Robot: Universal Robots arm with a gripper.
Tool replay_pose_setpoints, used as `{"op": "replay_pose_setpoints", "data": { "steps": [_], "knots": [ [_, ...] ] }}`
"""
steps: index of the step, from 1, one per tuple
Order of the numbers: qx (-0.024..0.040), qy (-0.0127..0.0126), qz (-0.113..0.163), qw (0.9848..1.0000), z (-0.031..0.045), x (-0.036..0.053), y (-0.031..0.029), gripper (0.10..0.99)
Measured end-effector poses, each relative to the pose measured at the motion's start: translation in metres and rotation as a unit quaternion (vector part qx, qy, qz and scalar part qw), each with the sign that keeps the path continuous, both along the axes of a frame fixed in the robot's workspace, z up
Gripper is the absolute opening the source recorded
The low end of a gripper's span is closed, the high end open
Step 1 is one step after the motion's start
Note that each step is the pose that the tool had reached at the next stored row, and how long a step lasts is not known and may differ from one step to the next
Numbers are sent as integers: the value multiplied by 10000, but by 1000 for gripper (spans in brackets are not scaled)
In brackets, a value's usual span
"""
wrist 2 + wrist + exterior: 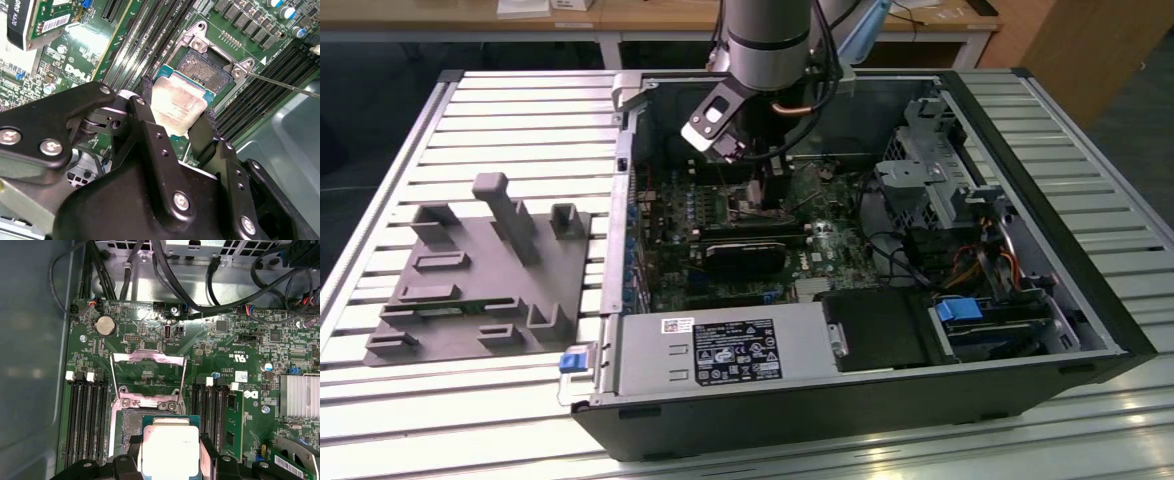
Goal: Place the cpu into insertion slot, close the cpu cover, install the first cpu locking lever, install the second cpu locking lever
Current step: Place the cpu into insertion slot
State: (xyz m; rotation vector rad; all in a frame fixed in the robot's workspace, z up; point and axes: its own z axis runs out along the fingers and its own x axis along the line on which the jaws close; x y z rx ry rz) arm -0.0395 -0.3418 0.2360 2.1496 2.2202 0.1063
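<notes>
My gripper point(177, 102) is shut on the cpu point(176, 106), a flat square chip with a dull silver top, one black finger point(145, 95) on each of two opposite sides. The cpu point(169, 447) hangs tilted just over the insertion slot point(206, 67), covering part of it, with the slot's dark pin field point(131, 426) still showing beside it. The cpu cover point(148, 358), a thin silvery frame, is swung open and lies back over the green board. A thin metal locking lever point(282, 85) sticks out past the slot. In the exterior view the gripper point(750, 195) reaches down into the open computer case point(1107, 300).
Long black memory slots point(85, 425) flank the socket on both sides. Black cables point(165, 275) run along the case wall past the board's edge. A finned heatsink point(300, 395) and a green card point(232, 422) stand nearby. A grey fixture point(480, 270) sits on the slatted table at the exterior view's left.
</notes>
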Motion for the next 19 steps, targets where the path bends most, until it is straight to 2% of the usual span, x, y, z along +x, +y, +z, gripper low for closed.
{"op": "replay_pose_setpoints", "data": {
  "steps": [10,14,19],
  "knots": [
    [1,0,-2,10000,-27,0,37,537],
    [1,0,-17,10000,-60,0,89,537],
    [1,0,-17,10000,-113,-1,95,537]
  ]
}}
